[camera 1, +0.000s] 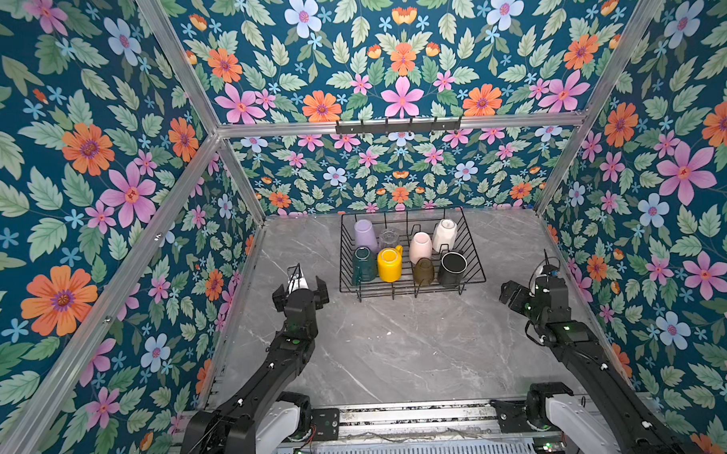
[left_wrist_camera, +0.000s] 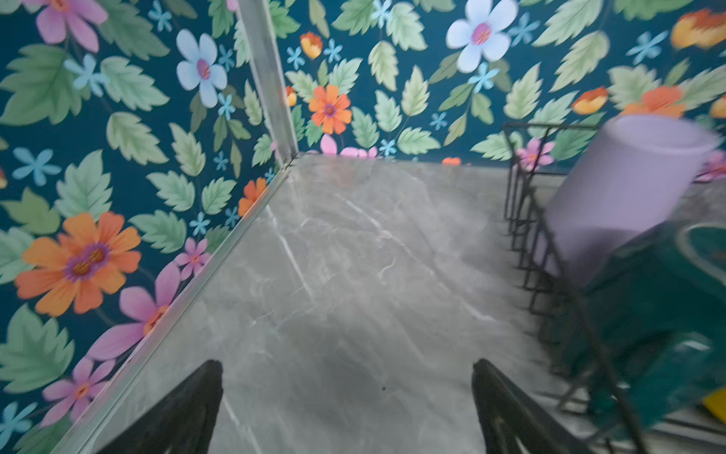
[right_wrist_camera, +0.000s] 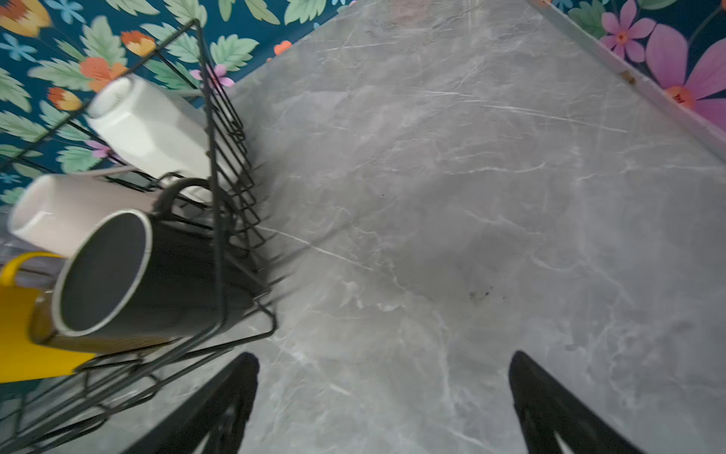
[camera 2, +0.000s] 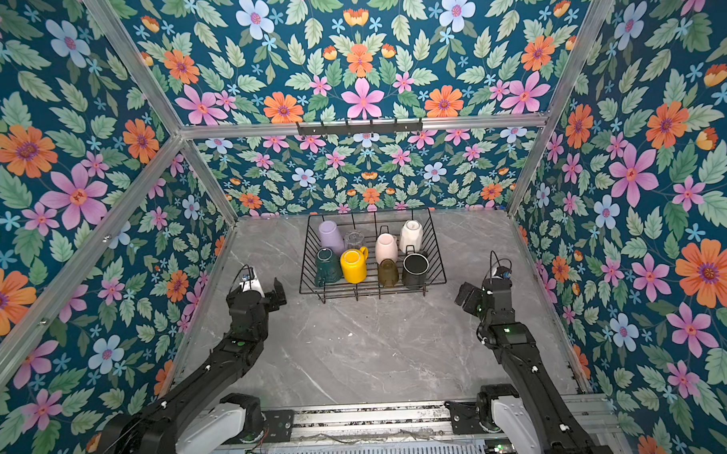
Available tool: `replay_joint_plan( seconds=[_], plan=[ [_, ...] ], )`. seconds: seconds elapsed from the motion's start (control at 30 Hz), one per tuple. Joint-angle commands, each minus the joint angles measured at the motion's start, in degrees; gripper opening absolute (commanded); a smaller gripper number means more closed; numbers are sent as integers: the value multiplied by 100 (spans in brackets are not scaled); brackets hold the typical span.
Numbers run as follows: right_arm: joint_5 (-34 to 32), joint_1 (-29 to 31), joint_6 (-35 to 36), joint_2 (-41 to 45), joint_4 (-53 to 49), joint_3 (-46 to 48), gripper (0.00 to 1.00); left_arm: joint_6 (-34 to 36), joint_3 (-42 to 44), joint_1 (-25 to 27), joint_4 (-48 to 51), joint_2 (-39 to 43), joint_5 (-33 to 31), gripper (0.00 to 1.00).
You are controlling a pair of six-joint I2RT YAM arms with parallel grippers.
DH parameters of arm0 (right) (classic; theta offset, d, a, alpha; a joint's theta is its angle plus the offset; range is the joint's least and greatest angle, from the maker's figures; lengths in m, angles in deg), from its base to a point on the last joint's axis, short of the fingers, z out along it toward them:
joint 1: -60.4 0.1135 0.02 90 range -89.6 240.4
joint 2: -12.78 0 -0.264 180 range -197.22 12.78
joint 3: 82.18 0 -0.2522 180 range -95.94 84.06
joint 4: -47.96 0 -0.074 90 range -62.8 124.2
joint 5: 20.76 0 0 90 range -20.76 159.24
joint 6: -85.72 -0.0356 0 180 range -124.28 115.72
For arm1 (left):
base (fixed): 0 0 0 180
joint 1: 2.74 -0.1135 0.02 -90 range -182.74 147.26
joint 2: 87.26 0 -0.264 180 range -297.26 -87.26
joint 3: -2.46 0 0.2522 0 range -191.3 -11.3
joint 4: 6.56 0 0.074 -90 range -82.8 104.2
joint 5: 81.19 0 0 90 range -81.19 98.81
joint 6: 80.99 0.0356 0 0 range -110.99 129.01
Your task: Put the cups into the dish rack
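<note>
A grey marble-patterned worktop (camera 1: 399, 351) carries a black wire dish rack (camera 1: 473, 249) at the middle of its far edge. Eight cups sit inside: lilac tumbler (camera 1: 365, 235), clear glass (camera 1: 389, 237), pale pink mug (camera 1: 420, 247) and white mug (camera 1: 444, 234) in the far row; dark green mug (camera 1: 364, 265), yellow mug (camera 1: 389, 264), amber glass (camera 1: 423, 271) and black mug (camera 1: 452, 268) in the near row. The left gripper (left_wrist_camera: 345, 363) hovers near the worktop's left edge and the right gripper (right_wrist_camera: 384, 355) near its right edge. Both are spread wide, empty and apart from the rack's near corners.
</note>
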Motion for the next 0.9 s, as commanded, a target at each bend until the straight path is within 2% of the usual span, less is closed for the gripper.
replay_joint_plan(
  seconds=[0.0,0.07,0.2,0.27,0.4,0.5,0.63,0.7,0.77,0.83,0.87],
  plan=[
    [-748,-24,710,-275,1374,299,99,252,428,-231,-1585,-249,-162,100],
    [-1002,-31,1064,-513,1987,475,99,460,660,-354,-2126,-590,-65,100],
    [-1122,-27,1628,-957,3297,857,99,405,753,-519,-2901,-1320,186,99],
    [-1138,-25,1708,-1243,3814,959,99,337,647,-565,-2929,-1483,274,100],
    [-914,-29,1808,-1995,4816,1039,99,453,672,-637,-4068,-2089,732,100],
    [-711,-22,2049,-2371,5144,933,99,577,567,-676,-4230,-2450,647,100],
    [-510,-22,2161,-3054,6144,1110,99,622,713,-887,-6034,-3681,768,100],
    [-496,15,2262,-3435,6595,1142,99,323,542,-939,-4819,-3227,799,100],
    [-498,30,2209,-3309,6261,1061,99,438,363,-1010,-5028,-3489,853,100],
    [-514,22,2240,-3415,6489,1098,99,285,118,-1038,-4222,-3338,917,100],
    [-501,22,2242,-3403,6486,1088,99,291,134,-1062,-4379,-3379,953,100]
  ],
)
